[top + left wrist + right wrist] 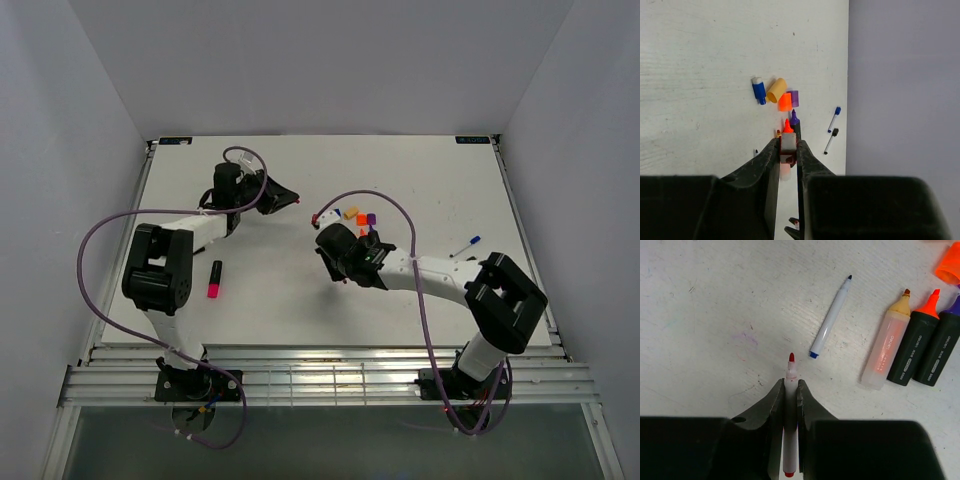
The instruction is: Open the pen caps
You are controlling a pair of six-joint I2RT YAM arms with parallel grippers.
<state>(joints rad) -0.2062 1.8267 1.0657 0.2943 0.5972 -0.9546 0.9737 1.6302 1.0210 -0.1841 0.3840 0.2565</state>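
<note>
we see the left tool (788,142) clamped on a small red cap (788,151), the right tool (791,390) on a thin red-tipped pen (790,371). an orange cap (785,102) and purple cap (793,98) touch on the tabletop (700,60).

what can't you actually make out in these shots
Left wrist: small red-and-white piece between the left fingers, mostly covered by them; cap or not is unclear.
Right wrist: orange cap, cut off by the top-right edge.
Top external: loose caps, too small to count.
</note>
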